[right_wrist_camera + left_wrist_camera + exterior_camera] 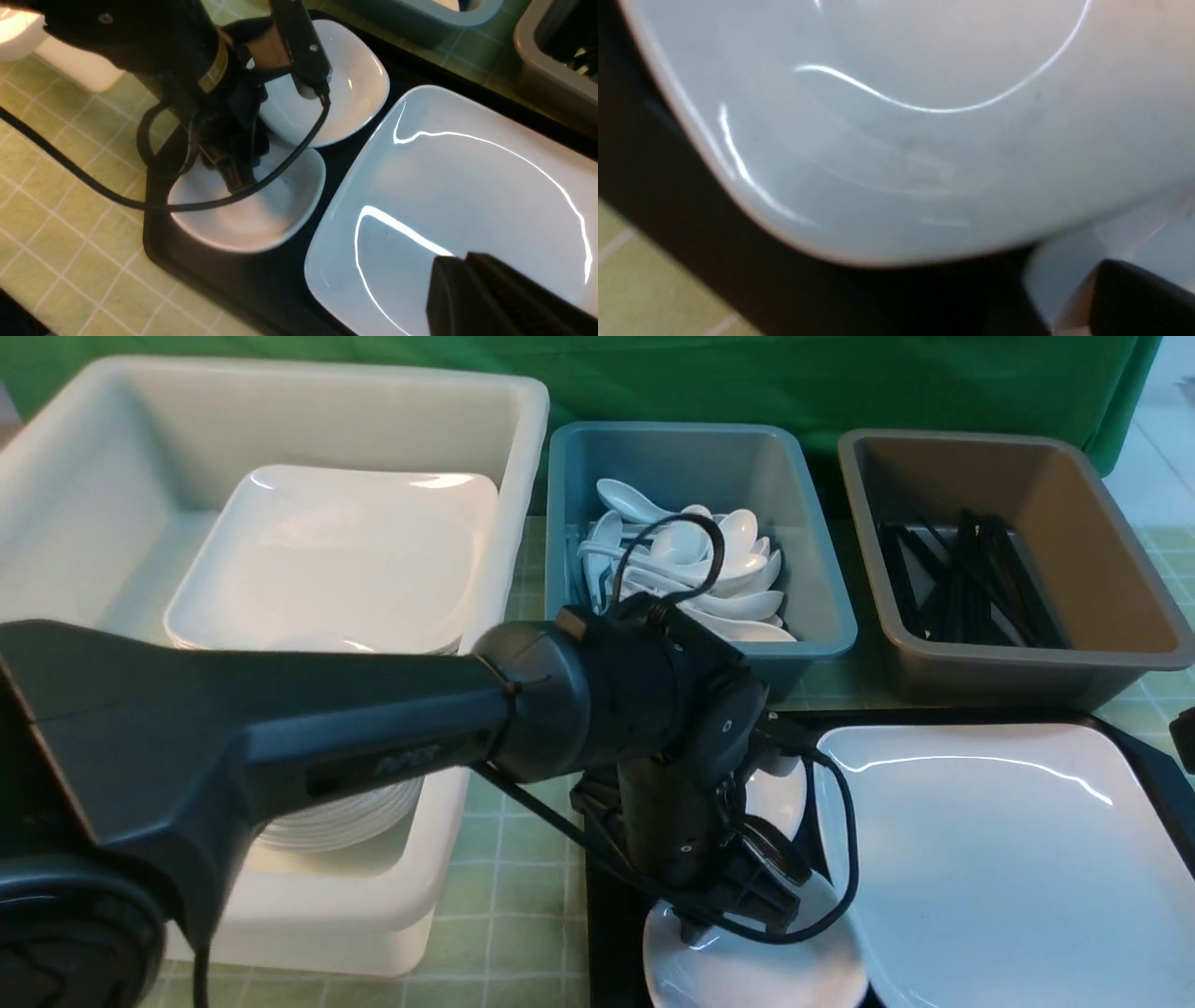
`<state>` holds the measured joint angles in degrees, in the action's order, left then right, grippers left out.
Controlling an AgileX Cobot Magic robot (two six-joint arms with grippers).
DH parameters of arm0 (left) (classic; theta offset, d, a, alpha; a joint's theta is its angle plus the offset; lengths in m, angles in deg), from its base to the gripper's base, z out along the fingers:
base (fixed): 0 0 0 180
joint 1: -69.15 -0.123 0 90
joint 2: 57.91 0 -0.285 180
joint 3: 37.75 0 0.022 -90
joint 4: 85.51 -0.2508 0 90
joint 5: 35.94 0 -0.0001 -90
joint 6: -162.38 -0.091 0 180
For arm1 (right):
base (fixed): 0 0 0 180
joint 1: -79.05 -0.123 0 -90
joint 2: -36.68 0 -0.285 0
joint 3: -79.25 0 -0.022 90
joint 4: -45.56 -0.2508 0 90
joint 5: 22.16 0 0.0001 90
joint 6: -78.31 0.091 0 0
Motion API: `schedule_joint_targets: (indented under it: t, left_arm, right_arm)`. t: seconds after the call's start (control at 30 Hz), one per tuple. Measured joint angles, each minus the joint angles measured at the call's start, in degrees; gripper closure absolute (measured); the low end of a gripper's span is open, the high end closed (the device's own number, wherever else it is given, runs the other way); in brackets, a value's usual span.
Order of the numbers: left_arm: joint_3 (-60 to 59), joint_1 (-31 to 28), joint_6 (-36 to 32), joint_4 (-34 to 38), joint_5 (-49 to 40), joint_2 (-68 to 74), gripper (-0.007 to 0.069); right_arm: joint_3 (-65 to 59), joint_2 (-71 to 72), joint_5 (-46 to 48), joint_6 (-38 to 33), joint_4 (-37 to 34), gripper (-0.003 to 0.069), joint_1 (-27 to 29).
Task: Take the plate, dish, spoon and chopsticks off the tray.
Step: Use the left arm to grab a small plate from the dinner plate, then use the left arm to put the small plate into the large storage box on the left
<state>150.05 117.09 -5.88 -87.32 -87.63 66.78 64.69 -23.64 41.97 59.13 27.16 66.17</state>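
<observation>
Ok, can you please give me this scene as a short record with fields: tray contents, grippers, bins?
tray: black; holds plate, near dish, far dish
left gripper: down in near dish; open or shut unclear
right gripper: shut, over plate
blue bin: spoons
brown bin: chopsticks
white bin: stacked plates

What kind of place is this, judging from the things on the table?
Probably a mock canteen dish-return station: a blue bin of white spoons, a brown bin of black chopsticks and a white tub of stacked plates.
</observation>
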Motion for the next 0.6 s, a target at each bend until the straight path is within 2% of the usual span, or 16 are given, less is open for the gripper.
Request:
schedule_joint_targets:
  t: [0.03,0.1,0.33,0.6]
  left_arm:
    - [0.3,-0.1,0.0,0.4,-0.8,-0.9,0.0525]
    - [0.5,0.0,0.1,0.2,-3.2,-2.5,0.0561]
    - [1.3,-0.1,0.0,-0.5,-6.9,-11.5,0.0605]
    - [1.4,-4.9,-0.2,3.9,-6.8,-16.8,0.0615]
  right_arm:
    - [0.0,0.0,0.0,0.0,0.0,0.0652,0.0]
    - [0.0,0.0,-0.3,0.0,-0.1,0.0652,0.0]
    - [0.0,0.0,-3.3,0.1,-1.7,0.0652,0.0]
    - [0.0,0.0,-4.0,0.1,-2.8,0.0652,0.0]
